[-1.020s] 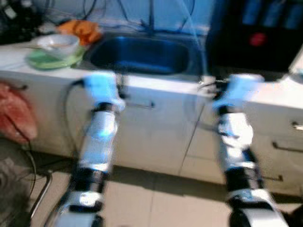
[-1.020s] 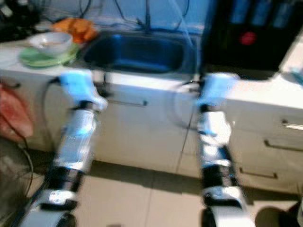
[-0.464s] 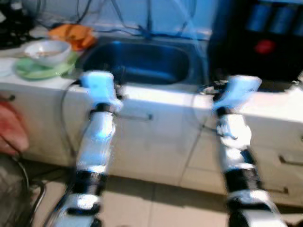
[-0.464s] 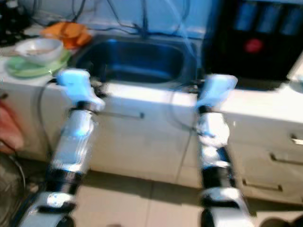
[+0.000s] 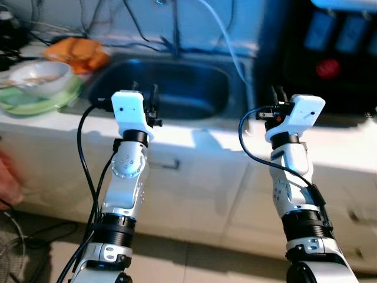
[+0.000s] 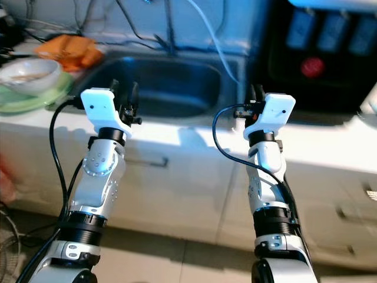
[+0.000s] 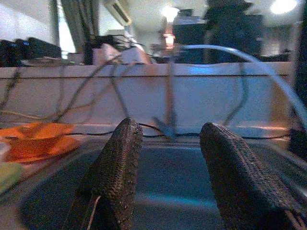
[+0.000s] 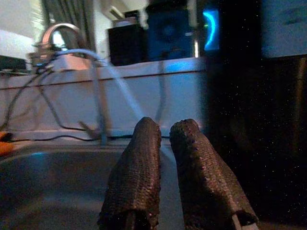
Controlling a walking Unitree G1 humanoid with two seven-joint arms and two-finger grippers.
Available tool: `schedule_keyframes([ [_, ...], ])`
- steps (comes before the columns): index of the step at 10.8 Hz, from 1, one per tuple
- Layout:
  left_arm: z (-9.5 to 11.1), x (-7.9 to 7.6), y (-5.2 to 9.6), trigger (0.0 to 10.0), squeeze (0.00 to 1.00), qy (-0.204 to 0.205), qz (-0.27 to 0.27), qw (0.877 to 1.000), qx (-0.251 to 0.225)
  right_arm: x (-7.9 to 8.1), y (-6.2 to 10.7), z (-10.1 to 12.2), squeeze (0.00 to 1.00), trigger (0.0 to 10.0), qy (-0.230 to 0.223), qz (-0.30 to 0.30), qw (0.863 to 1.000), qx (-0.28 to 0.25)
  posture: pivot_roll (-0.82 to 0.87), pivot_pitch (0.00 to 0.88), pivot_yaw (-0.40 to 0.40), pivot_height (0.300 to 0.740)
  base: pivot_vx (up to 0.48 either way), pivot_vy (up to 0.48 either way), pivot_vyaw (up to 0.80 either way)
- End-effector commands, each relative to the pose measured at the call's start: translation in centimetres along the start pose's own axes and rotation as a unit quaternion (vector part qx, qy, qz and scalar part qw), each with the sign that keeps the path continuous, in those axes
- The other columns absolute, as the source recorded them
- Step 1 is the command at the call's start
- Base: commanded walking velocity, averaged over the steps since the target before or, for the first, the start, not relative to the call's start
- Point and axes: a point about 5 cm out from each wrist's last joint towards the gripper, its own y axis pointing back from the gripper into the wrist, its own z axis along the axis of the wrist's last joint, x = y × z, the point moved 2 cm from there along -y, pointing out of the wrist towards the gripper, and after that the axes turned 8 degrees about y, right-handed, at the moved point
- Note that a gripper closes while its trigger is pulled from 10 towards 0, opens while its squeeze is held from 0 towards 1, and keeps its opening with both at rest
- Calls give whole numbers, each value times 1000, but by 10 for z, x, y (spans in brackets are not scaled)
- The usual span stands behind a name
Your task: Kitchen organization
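Both arms are raised in front of a steel sink (image 5: 177, 88) set in a white counter (image 5: 194, 141). My left gripper (image 5: 144, 94) is over the sink's front left rim. Its fingers (image 7: 120, 158) stand apart and open with nothing between them. My right gripper (image 5: 275, 94) hovers near the sink's right rim, its fingers (image 8: 144, 158) nearly touching and holding nothing. On the counter to the left, a white bowl (image 5: 38, 75) sits on a green plate (image 5: 35, 105), with an orange item (image 5: 73, 52) behind them.
A black appliance (image 5: 330, 53) with a red spot stands at the back right. A faucet (image 5: 175, 29), a white hose (image 5: 227, 41) and dark cables run along the wall behind the sink. White cabinet fronts with a handle (image 5: 168, 165) are below the counter.
The whole picture has shifted and the arms look sharper, but the background is still blurred, so the camera is still moving. Both arms keep about the same raised pose before the sink.
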Motion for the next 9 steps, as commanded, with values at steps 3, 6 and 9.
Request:
schedule_keyframes([
  [3, 3, 8, 0, 10000, 0, -9, 11, 1000, -3, 13, -5, 5, 0, 10000, -7, 21, 1000, -8, 126, 2, 9, 740, 424, 0, 0],
  [6, 2, 6, 2, 10000, 0, -3, 3, 1000, 1, 15, -3, 4, 0, 10000, -9, 22, 1000, -5, 131, 16, 7, 740, 110, 0, 0],
  [9, -2, 5, 2, 10000, 0, -1, 3, 1000, 14, 13, -2, 3, 0, 10000, -11, 18, 1000, -4, 130, 26, 9, 740, 0, 382, 0],
])
